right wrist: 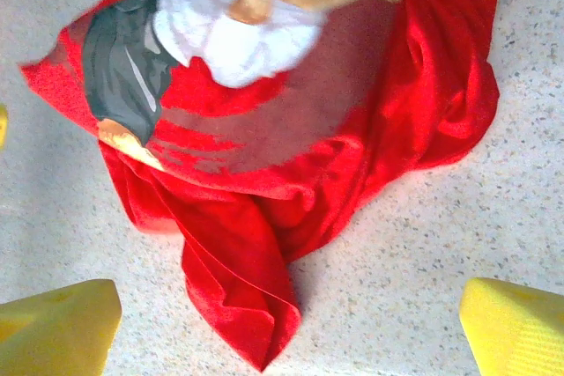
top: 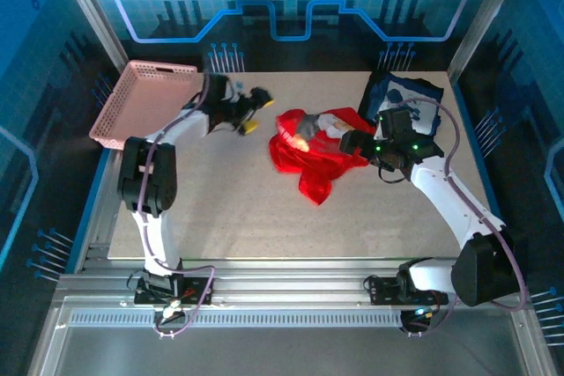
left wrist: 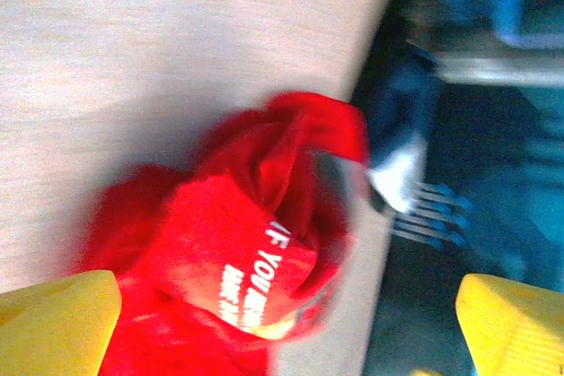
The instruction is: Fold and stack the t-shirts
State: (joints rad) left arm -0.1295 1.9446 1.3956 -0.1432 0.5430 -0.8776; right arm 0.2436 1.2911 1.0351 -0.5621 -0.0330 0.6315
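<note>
Nearest us, the bare table (top: pixel 229 209) gives plenty of room, and just past the middle sits the red t-shirt (top: pixel 310 160), a crumpled heap with one pointed tail trailing toward the near edge. No flat panel and no clean crease, so I'd call this the very start of the fold: the shirt needs spreading out first. The right claw (top: pixel 346 141) hangs over the heap's right side, and its wrist camera shows the yellow fingertips (right wrist: pixel 57 328) spread wide with nothing between them, the bunched white, brown and grey print lying below. It isn't brushing the cloth; it is well above. Across on the other side, the left claw (top: pixel 256 110) is clear of the shirt, wide open too and empty-handed, looking toward the red cloth with its white lettering. My read on the next move: each claw drops onto an edge, a hem or a shoulder, pinches one layer and draws it apart to flatten the shirt. Further back, the navy t-shirt (top: pixel 401 92) waits roughly folded at the far right corner, and the pink basket (top: pixel 132 116) sits at the far left.
</note>
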